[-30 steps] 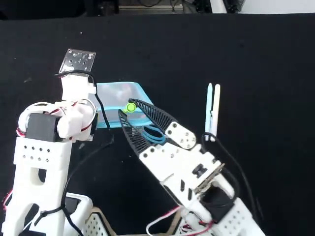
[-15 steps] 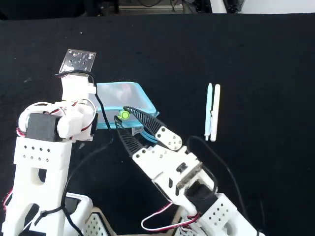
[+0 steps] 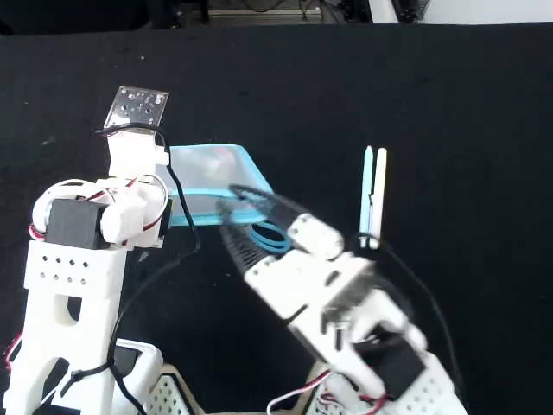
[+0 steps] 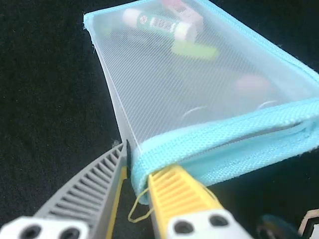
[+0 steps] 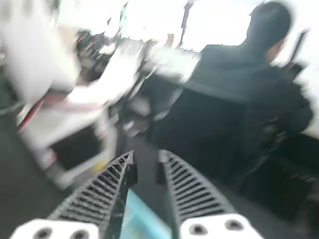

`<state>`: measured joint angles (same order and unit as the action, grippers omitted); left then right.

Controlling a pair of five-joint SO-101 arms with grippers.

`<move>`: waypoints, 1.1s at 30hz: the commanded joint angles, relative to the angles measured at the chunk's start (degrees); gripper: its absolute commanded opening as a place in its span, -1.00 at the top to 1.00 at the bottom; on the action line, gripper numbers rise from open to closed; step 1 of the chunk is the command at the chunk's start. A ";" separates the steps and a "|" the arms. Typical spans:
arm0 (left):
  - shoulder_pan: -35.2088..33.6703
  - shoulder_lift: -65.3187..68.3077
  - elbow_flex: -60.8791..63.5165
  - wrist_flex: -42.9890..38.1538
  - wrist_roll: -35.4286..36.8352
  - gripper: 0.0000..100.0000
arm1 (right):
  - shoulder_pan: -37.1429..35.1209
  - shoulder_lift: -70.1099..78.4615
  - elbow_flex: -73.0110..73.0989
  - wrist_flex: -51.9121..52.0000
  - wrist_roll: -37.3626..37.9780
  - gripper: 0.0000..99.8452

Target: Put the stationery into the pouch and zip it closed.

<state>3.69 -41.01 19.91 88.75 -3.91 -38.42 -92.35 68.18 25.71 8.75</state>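
Mesh pouch [image 4: 199,99] corner pinched in left claw [image 4: 138,162]; right claw [image 5: 146,157] slightly spread.

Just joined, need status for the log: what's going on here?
The left tool pinches a corner of the mesh pouch on the black table. The right tool is over the pouch's zipper edge, which looks open. A glue stick and other small items are inside; two pens lie on the table off to the side, outside the pouch.

1. The black worktop [image 3: 449,86] carries a mesh pouch [image 3: 207,169].
2. Just beside the pouch lies a blue ring [image 3: 270,237].
3. Well apart, a light-blue pen [image 3: 366,194] and a white pen [image 3: 379,194] lie side by side.
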 commanded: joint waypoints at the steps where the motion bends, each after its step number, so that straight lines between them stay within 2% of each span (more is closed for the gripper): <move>1: 0.75 -1.05 -0.57 0.18 -0.18 0.94 | 11.52 -0.48 -7.43 2.99 -0.09 0.91; 6: 0.75 -1.05 -0.57 0.26 -0.18 0.94 | 22.77 -0.22 -8.48 17.93 -0.44 0.77; 10: 0.75 -1.05 -0.57 0.18 -0.18 0.94 | 30.07 2.15 -8.75 25.76 -6.77 0.74; 14: 0.75 -1.05 -0.57 0.18 -0.18 0.94 | 34.81 10.42 -9.10 25.93 -12.13 0.74; 19: 0.75 -1.05 -0.57 0.18 -0.18 0.94 | 39.82 27.82 -13.93 25.93 -16.62 0.74; 24: 0.75 -1.05 -0.57 0.18 -0.18 0.94 | 44.57 47.16 -23.87 25.93 -16.70 0.74; 33: 0.75 -1.05 -0.57 0.26 -0.18 0.94 | 48.09 78.37 -44.09 25.93 -16.62 0.74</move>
<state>3.69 -41.01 19.91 88.75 -3.91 7.56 -21.58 32.48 51.56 -7.34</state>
